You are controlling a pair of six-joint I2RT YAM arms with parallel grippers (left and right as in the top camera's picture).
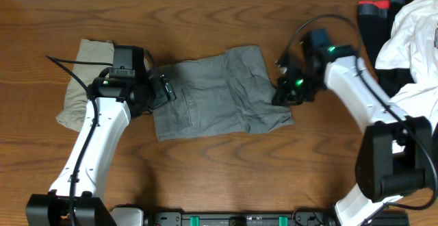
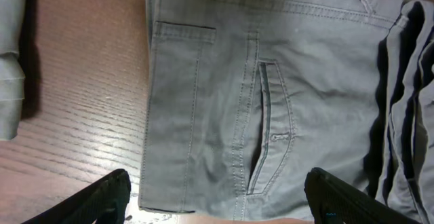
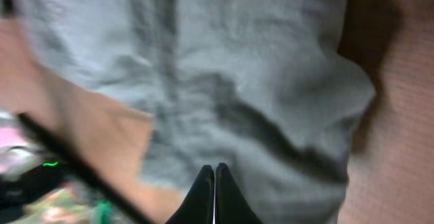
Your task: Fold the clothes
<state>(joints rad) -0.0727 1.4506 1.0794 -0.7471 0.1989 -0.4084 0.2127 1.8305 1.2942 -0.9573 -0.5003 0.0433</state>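
The grey shorts (image 1: pixel 219 92) lie spread on the wooden table, their right side rumpled into folds. In the left wrist view the grey shorts (image 2: pixel 305 81) show a welt pocket and stitched seams. My left gripper (image 1: pixel 159 92) hovers at their left edge, open, with its jaws (image 2: pixel 217 183) wide over the hem corner. At the right edge my right gripper (image 1: pixel 282 92) is shut; in the blurred right wrist view its tips (image 3: pixel 215 170) meet over the grey cloth (image 3: pixel 237 61), and no fabric shows between them. The khaki shorts (image 1: pixel 83 61) lie folded at the far left, partly under my left arm.
A heap of other garments sits at the back right corner: a white one (image 1: pixel 410 27) and a black one with a red band (image 1: pixel 375 14). Bare wood (image 1: pixel 205 20) runs behind the shorts. The khaki edge (image 2: pixel 10 61) lies just left of the grey shorts.
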